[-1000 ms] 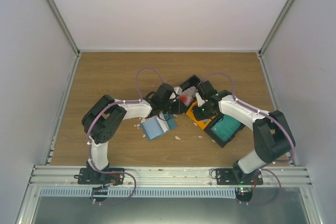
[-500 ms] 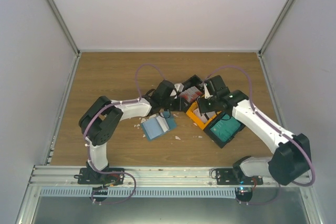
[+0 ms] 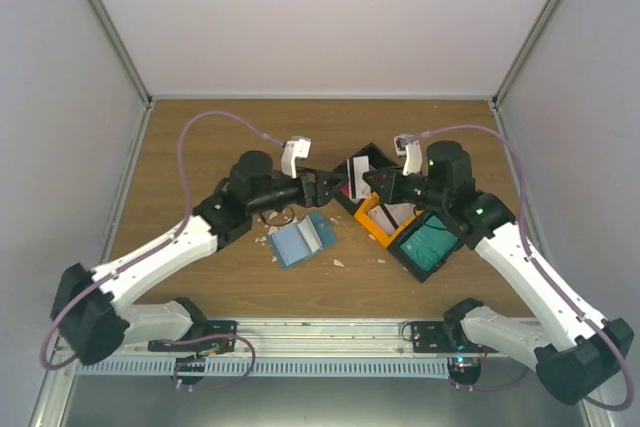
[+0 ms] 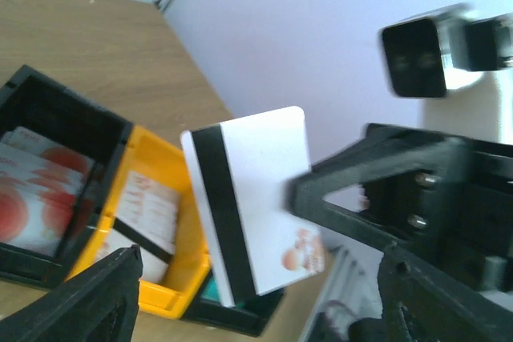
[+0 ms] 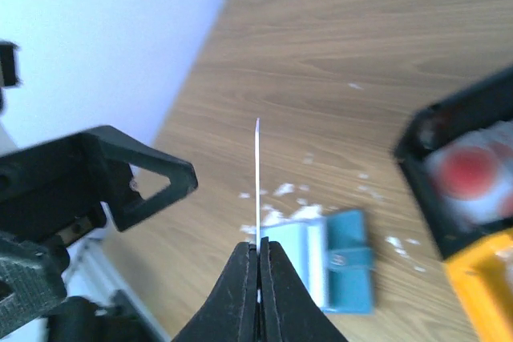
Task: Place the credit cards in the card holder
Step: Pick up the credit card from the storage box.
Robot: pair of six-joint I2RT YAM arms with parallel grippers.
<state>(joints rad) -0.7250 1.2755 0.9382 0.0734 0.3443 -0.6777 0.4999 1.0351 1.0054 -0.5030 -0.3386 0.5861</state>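
My right gripper (image 5: 258,255) is shut on the lower edge of a credit card (image 5: 257,174), seen edge-on in the right wrist view. In the left wrist view the same card (image 4: 256,198) is white with a black stripe and an orange mark, held up above the trays by the right gripper (image 4: 317,198). Facing it is my left gripper (image 3: 322,187), open, its fingers (image 4: 88,298) wide at either side of the card and not touching it. The blue-teal card holder (image 3: 300,240) lies unfolded on the table below both grippers (image 5: 325,258).
A black tray (image 3: 372,154) with red-and-white cards, an orange tray (image 3: 372,224) and a black tray (image 3: 432,265) with teal cards stand right of the holder. Torn white scraps (image 3: 338,262) lie around the holder. Grey walls enclose the wooden table.
Both arms have swung up and stretched out over the table's middle. The left gripper has opened wide and risen. The right gripper now holds the card alone.
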